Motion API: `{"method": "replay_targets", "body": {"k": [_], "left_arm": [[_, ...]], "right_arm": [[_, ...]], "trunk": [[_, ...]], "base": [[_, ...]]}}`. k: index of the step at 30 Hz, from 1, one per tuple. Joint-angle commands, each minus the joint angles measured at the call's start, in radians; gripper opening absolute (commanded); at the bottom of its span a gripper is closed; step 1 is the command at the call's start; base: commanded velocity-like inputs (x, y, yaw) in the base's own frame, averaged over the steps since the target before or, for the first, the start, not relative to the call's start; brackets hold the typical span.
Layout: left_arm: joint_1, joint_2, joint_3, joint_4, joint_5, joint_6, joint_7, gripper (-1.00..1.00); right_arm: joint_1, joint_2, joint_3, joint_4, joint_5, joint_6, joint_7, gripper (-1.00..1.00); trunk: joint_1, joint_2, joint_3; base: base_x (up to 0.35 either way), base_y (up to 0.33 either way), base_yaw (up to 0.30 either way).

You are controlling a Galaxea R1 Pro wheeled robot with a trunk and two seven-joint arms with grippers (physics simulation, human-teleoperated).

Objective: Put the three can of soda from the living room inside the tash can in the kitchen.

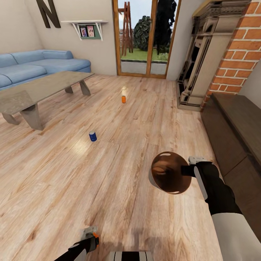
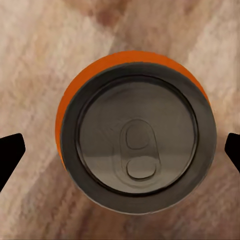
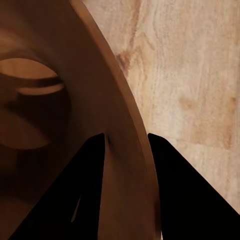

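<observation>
1. My right tool (image 1: 186, 170) pinches the rim of the trash can (image 1: 170, 177); in the right wrist view its two fingers (image 3: 95, 190) sit either side of the wall (image 3: 125, 150), one inside, one outside.
2. The can is held above the plank floor (image 1: 119, 181), its brown mouth tipped toward my head camera, so I cannot see whether anything lies at the bottom. The handle slot (image 3: 30, 75) shows in the wrist view.
3. My left tool (image 1: 92, 235) is cut off by the lower edge of the head view. Its dark fingertips (image 2: 10, 155) stand spread wide, one at each side of an orange soda can (image 2: 135, 130) seen top-down, not touching it.
4. In the head view a blue soda can (image 1: 92, 136) stands upright on open floor, and another orange one (image 1: 123, 99) farther off toward the glass doors (image 1: 145, 36).
5. The low coffee table (image 1: 40, 88) and sofa (image 1: 36, 65) bound my left; the brick fireplace (image 1: 224, 54) and a dark cabinet (image 1: 239, 130) bound my right. Floor between is open.
</observation>
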Motion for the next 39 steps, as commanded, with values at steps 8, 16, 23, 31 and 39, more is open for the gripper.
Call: {"method": "replay_targets", "body": {"k": [8, 16, 23, 31, 39], "left_arm": [[0.0, -0.001, 0.0, -0.001, 0.001, 0.0, 0.0, 1.0], [0.0, 0.0, 0.0, -0.001, 0.001, 0.0, 0.0, 1.0], [-0.001, 0.0, 0.0, -0.001, 0.002, 0.0, 0.0, 1.0], [-0.001, 0.001, 0.0, -0.001, 0.003, 0.0, 0.0, 1.0], [-0.002, 0.0, 0.0, -0.001, 0.003, 0.0, 0.0, 1.0]], "right_arm": [[0.0, -0.001, 0.001, 0.0, -0.02, 0.0, 0.004, -1.0], [0.001, -0.001, 0.001, 0.0, -0.02, 0.0, 0.004, -1.0], [0.001, 0.0, 0.001, 0.0, -0.02, 0.0, 0.004, -1.0], [0.001, 0.0, 0.001, 0.001, -0.019, 0.0, 0.004, -1.0], [0.001, 0.0, 0.001, 0.001, -0.019, 0.0, 0.004, -1.0]], "trunk": [[0.0, 0.0, 0.0], [0.0, 0.0, 0.0], [0.0, 0.0, 0.0], [0.0, 0.0, 0.0], [0.0, 0.0, 0.0]], "base": [[0.0, 0.0, 0.0], [0.0, 0.0, 0.0], [0.0, 0.0, 0.0], [0.0, 0.0, 0.0], [0.0, 0.0, 0.0]]}}
